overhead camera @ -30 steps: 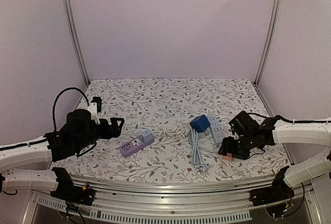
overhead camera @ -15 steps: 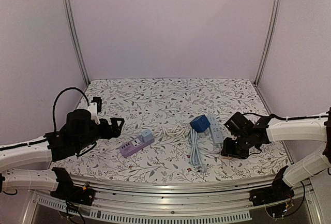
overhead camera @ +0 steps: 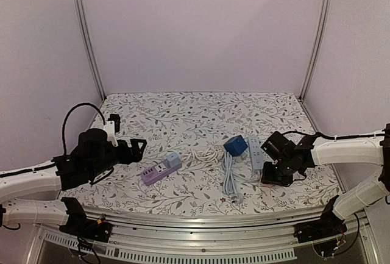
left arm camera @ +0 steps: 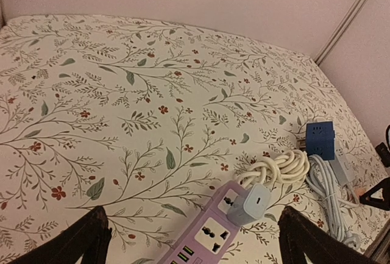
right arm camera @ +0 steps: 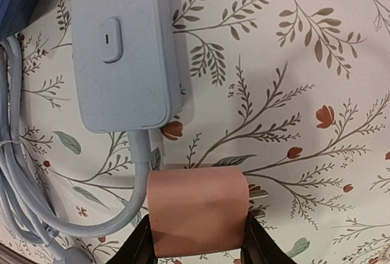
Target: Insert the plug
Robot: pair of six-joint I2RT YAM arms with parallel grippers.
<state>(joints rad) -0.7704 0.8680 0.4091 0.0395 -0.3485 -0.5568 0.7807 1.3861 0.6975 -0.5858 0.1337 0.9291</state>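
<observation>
one pink plug [right arm camera: 198,206] sits pinched in the right end effector [right arm camera: 196,244] at the bottom middle, just below the grey strip [right arm camera: 122,44], so lift it slowly and keep its pins level.

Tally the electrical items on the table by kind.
Power strips: 2, purple strip, pale blue strip
Blue cube socket: 1
Pink plug: 1
Charger: 1
Bundled cords: 2, white cord, pale blue cord
Total: 7
</observation>
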